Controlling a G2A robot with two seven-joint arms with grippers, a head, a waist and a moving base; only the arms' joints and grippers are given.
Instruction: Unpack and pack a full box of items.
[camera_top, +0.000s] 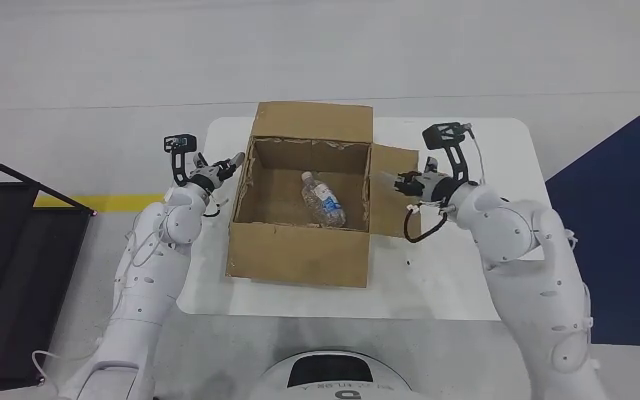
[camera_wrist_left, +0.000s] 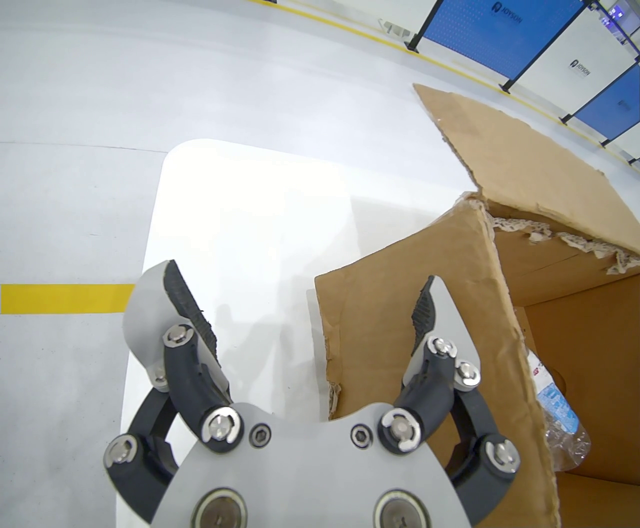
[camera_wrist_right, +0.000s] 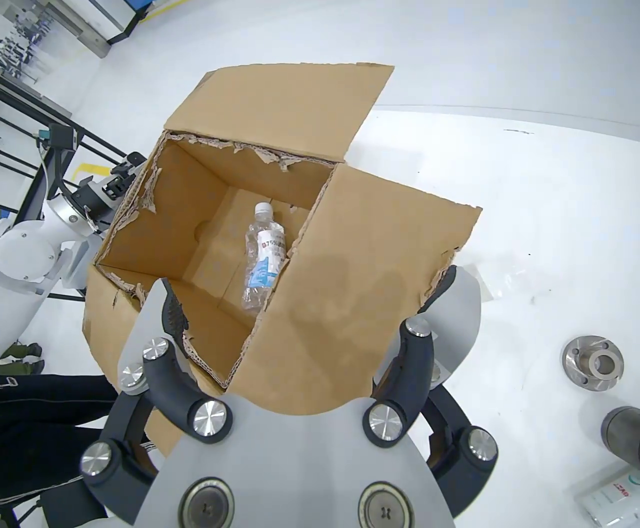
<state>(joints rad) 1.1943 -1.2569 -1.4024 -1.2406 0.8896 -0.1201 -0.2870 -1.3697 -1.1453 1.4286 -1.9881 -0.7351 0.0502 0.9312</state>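
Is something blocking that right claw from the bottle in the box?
Yes: a side flap of the box sits between the right gripper and the bottle lying inside. From above, the box is open.

The left arm (camera_top: 150, 265) and the right arm (camera_top: 520, 250) both have smooth, white, rounded shells. A thin black cable (camera_top: 408, 232) makes a loop at the right wrist. The left gripper (camera_wrist_left: 300, 280) and the right gripper (camera_wrist_right: 307, 285) look the same. Each has a silver base plate and black curved links just above that plate. The links are joined by round silver screws (camera_wrist_left: 221, 424). The silver fingers carry black ribbed pads (camera_wrist_left: 192, 312).
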